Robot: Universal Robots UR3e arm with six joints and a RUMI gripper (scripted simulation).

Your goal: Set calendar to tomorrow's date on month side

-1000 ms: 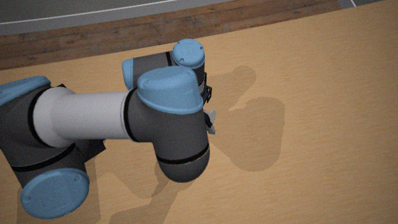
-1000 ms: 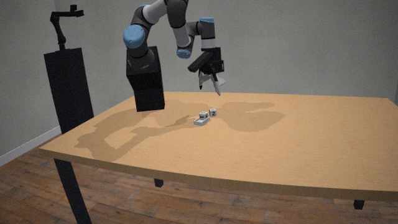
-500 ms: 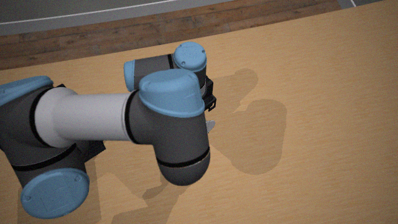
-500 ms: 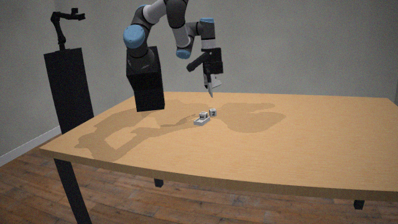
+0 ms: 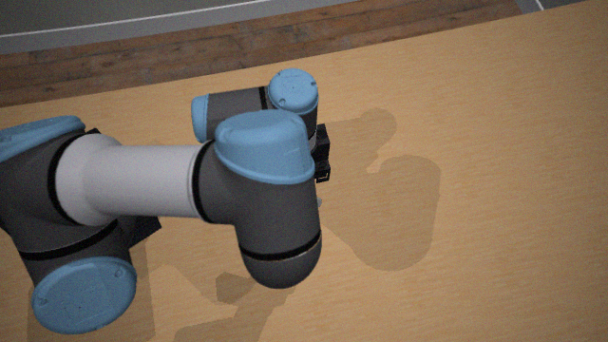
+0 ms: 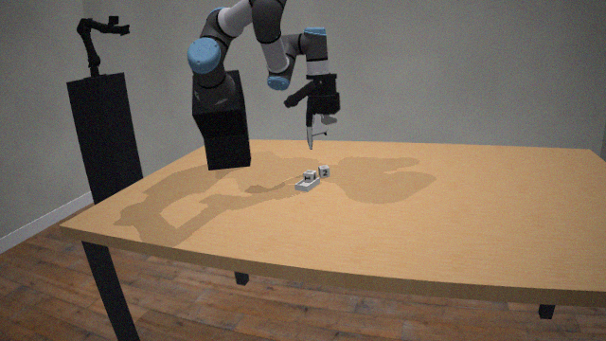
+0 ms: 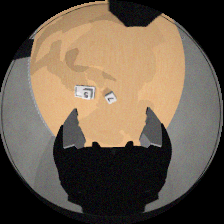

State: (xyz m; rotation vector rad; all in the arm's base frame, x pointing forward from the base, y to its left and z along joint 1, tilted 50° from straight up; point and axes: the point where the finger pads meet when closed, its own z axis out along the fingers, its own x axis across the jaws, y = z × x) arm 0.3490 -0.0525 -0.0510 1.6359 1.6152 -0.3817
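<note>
Across the exterior view I see the wooden table (image 6: pixel 426 237) filling most of the room, standing on a plank floor (image 6: pixel 57 303) with grey walls behind. At its far left edge, the arm (image 6: pixel 265 28) rises from a dark block (image 6: pixel 222 123) and bends over the table top; from the top view its grey and blue joints hide nearly everything beneath them. Off to the left, I see a tall dark pillar (image 6: pixel 104 133) with a small black bracket on top.

Hanging from the arm's wrist, the gripper (image 6: pixel 313 137) points straight down, well above the table and apart from everything on it. Its jaws are released, spread to their full width, and nothing sits between them. In the wrist view I see both fingers at the bottom of the picture, wide apart, with bare wood showing in the gap.

Below the gripper and a little toward me in the exterior view, the small grey tray (image 6: pixel 307 184) rests on the table with one cube (image 6: pixel 310 175) in it. The second cube (image 6: pixel 324 170), showing a 2, sits on the table just beside the tray at its right, outside it. In the wrist view, that loose cube (image 7: pixel 110 98) lies tilted relative to the tray (image 7: pixel 84 92). I cannot read the tray cube's digit for sure.
</note>
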